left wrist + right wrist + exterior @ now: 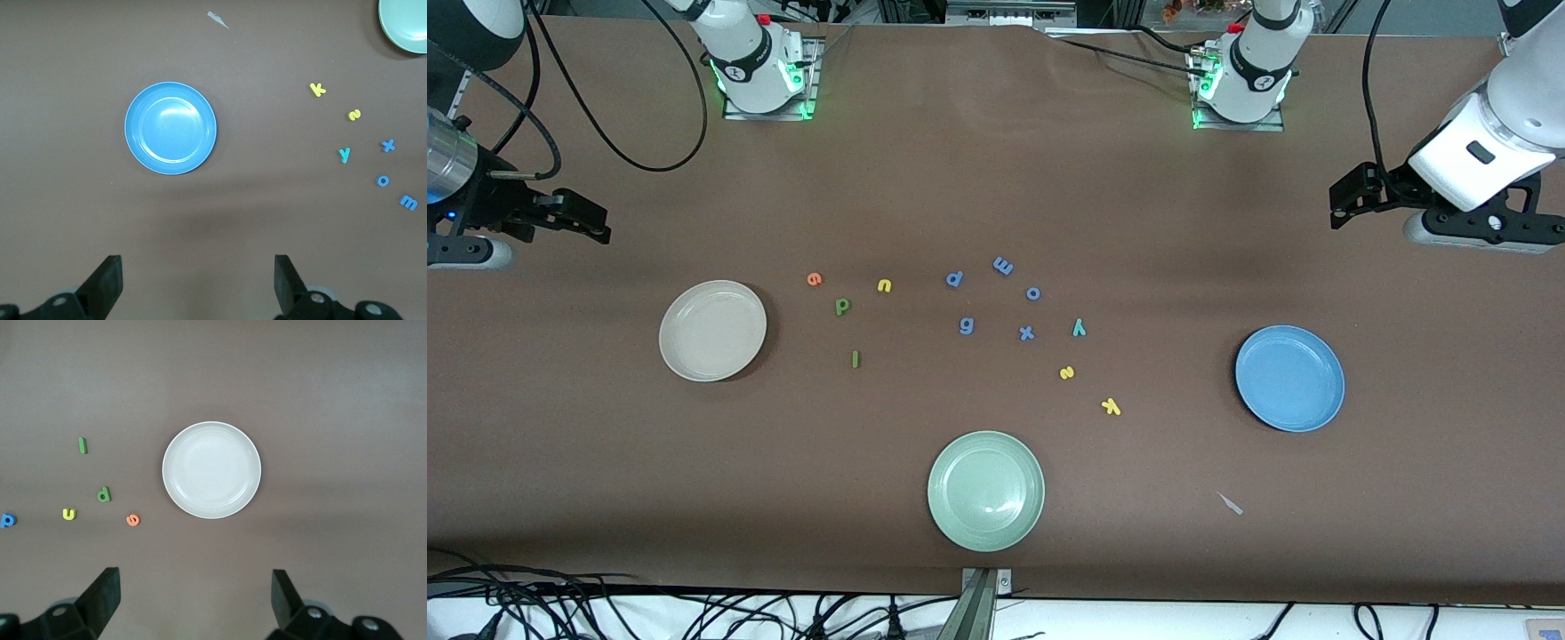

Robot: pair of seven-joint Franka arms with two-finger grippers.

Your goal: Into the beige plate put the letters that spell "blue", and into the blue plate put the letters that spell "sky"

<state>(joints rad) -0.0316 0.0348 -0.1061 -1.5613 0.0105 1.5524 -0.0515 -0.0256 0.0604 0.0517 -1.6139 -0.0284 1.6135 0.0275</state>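
The beige plate (712,331) lies empty toward the right arm's end, and the blue plate (1289,378) lies empty toward the left arm's end. Beside the beige plate lie the orange e (813,279), dark green p (842,306), yellow u (884,285) and green l (855,358). Closer to the blue plate lie the teal y (1079,328), yellow s (1066,372) and yellow k (1111,407). My left gripper (198,283) hangs open and empty above bare table by the blue plate (171,128). My right gripper (195,600) is open and empty by the beige plate (211,469).
A pale green plate (985,491) sits near the front edge. Several periwinkle letters (966,325) are scattered mid-table between the two letter groups. A small pale scrap (1231,504) lies nearer the camera than the blue plate.
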